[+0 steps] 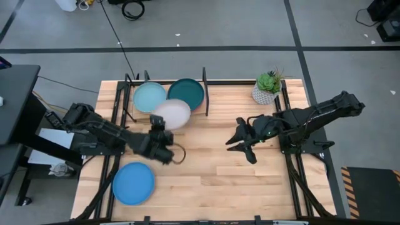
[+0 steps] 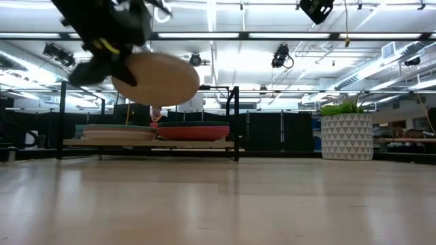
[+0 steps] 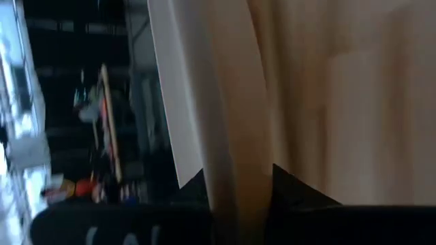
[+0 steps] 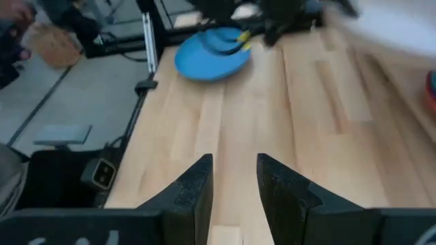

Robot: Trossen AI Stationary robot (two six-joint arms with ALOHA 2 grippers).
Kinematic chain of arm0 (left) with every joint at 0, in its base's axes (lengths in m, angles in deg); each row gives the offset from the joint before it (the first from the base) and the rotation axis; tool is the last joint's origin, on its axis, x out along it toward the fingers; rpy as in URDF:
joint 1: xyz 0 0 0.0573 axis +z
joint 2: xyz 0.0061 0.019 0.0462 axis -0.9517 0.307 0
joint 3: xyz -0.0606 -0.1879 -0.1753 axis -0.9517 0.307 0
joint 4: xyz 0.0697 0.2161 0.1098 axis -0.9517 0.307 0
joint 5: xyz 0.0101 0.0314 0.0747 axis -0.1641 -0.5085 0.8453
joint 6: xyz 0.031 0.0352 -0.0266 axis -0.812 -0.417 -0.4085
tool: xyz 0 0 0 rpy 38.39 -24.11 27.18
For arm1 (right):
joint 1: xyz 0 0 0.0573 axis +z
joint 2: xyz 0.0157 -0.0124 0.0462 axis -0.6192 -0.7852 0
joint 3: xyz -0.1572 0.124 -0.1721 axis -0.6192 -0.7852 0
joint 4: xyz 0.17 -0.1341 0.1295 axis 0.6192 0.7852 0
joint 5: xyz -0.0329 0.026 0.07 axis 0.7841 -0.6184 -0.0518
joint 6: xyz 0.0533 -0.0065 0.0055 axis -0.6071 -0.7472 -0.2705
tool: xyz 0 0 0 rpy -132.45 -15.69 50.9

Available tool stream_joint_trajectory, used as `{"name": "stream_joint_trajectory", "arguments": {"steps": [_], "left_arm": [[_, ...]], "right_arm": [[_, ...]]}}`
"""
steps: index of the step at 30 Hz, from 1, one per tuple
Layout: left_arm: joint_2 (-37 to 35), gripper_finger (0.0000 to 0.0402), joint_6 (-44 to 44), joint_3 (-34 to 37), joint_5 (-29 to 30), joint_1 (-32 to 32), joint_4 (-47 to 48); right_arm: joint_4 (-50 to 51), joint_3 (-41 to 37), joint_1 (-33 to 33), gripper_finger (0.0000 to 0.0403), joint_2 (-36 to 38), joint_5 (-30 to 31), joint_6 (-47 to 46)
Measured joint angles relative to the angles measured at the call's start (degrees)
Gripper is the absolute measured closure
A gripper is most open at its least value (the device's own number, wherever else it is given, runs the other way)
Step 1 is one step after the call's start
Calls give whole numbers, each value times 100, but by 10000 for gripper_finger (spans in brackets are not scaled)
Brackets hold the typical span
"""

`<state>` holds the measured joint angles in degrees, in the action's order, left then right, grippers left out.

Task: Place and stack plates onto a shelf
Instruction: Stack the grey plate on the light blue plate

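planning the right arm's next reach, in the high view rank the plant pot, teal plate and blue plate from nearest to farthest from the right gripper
From the right gripper, open at mid-table:
1. Plant pot, at the back right corner.
2. Teal plate, on the shelf at the back, left of the gripper.
3. Blue plate, far across at the front left corner.

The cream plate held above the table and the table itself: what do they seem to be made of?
The cream plate, gripped at its rim by the left pincer, looks like matte ceramic or plastic: one even colour, no shine. I cannot tell which. The table looks like light wood with a smooth finish: long slats with visible grain.
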<state>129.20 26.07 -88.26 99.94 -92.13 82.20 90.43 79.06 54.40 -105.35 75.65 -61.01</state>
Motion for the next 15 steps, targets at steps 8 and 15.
{"name": "stream_joint_trajectory", "arguments": {"steps": [8, 15], "left_arm": [[2, 345, -303, 511, -39, 1545, -31], [4, 345, -409, 855, -311, 2554, -159]], "right_arm": [[79, 0, 312, 282, -237, 30, -143], [172, 0, 474, 282, -284, 101, -183]]}}
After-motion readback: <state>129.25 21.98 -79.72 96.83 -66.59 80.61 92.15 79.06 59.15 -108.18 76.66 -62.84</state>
